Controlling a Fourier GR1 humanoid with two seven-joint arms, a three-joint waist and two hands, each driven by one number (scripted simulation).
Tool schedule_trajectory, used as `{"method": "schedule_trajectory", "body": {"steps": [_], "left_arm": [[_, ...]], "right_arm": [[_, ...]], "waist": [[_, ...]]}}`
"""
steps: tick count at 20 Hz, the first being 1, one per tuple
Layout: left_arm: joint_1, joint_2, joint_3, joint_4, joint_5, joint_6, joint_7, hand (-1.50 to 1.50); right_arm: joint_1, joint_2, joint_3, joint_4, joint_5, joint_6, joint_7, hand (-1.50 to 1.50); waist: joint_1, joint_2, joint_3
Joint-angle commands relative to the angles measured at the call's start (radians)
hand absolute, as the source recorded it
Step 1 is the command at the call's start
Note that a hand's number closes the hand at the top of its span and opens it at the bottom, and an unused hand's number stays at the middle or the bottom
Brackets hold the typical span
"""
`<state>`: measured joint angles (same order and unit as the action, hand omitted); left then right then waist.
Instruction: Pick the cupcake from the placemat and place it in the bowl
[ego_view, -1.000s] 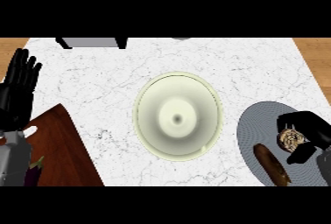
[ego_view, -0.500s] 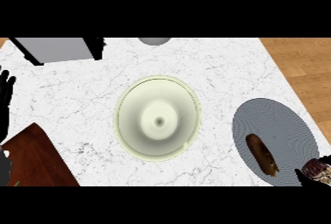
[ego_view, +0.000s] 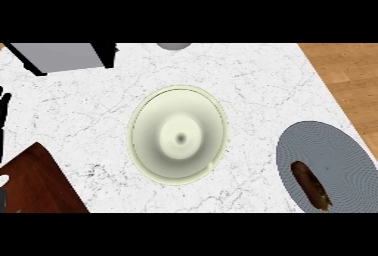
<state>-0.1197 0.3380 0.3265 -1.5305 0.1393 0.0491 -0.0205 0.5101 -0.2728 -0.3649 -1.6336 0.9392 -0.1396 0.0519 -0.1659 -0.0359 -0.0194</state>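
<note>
A pale green bowl sits mid-counter with nothing in it. To its right lies the round grey placemat, cut off by the view's right edge. On the mat lies a long brown pastry. No cupcake shows anywhere in the view. My right hand is out of the view. Of my left hand only a thin black upright strip shows at the far left edge, resting well away from the bowl.
A grey box stands at the back left and a small grey round object at the back edge. A dark wooden board fills the lower left corner. The counter ends at the right, with wooden floor beyond.
My right hand, shut on the cupcake over the placemat, slid to the lower right and has left the view. The left hand has drifted almost off the left edge.
</note>
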Motion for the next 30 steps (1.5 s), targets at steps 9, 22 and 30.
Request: {"method": "schedule_trajectory", "body": {"steps": [9, 22, 30], "left_arm": [[-0.019, 0.015, -0.006, -0.021, 0.021, -0.032, 0.012, 0.0], [-0.091, -0.019, -0.087, -0.009, 0.003, -0.049, 0.021, 0.0], [-0.167, -0.044, -0.12, 0.003, -0.01, -0.025, 0.049, 0.0]], "right_arm": [[0.258, 0.206, 0.183, -0.869, -0.069, 0.092, 0.128, 1.5], [0.112, 0.253, 0.549, -1.015, 0.091, 0.209, 0.476, 1.5], [-0.214, 0.271, 0.734, -0.838, 0.215, 0.311, 0.794, 1.5]], "waist": [[0.064, 0.017, 0.006], [0.164, 0.045, 0.005], [0.2, 0.045, 0.007]]}}
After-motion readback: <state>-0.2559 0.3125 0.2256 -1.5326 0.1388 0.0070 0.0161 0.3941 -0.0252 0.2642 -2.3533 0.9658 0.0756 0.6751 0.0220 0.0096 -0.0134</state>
